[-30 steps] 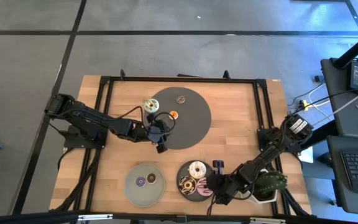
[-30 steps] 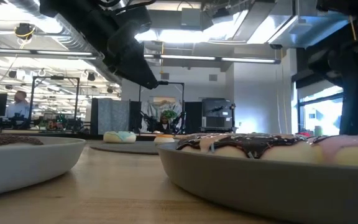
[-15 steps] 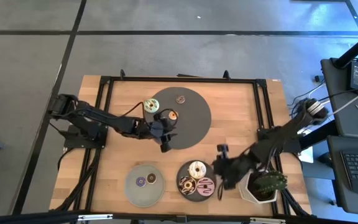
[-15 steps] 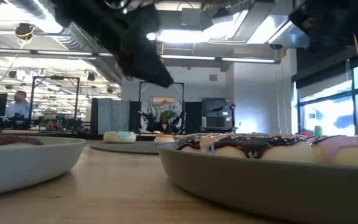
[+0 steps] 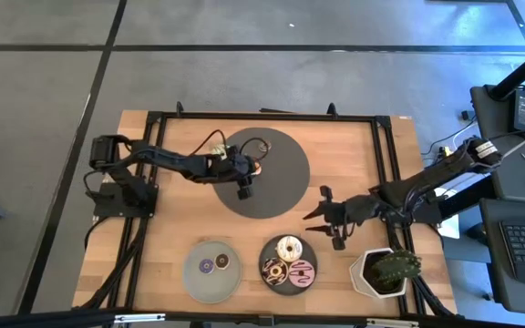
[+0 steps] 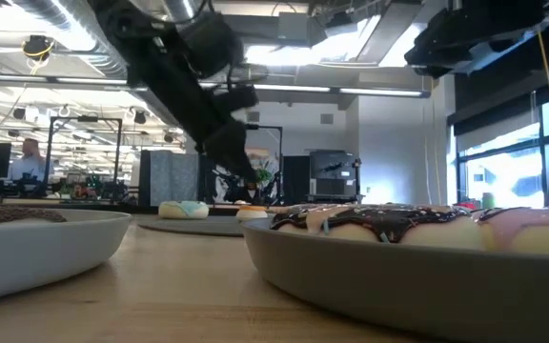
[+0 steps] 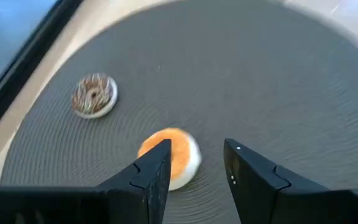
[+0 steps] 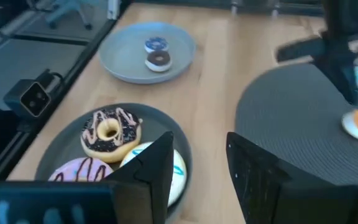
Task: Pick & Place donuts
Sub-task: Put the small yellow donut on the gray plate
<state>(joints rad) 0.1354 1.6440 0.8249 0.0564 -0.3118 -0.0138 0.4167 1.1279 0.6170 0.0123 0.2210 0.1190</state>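
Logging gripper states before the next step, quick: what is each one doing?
Left gripper: open, empty, at the orange donut.
Right gripper: open, empty.

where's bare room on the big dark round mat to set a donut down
The big dark round mat's half toward the right arm is bare. It is crowded by the left gripper, jaws open above and to one side of the small orange donut, near the brown mini donut.

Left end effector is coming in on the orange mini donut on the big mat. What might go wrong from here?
1. The left end effector is open, but the orange donut sits off to one finger's side; that finger may nudge it away.
2. The brown sprinkled donut lies nearby on the dark mat; a pushed donut might slide toward it.
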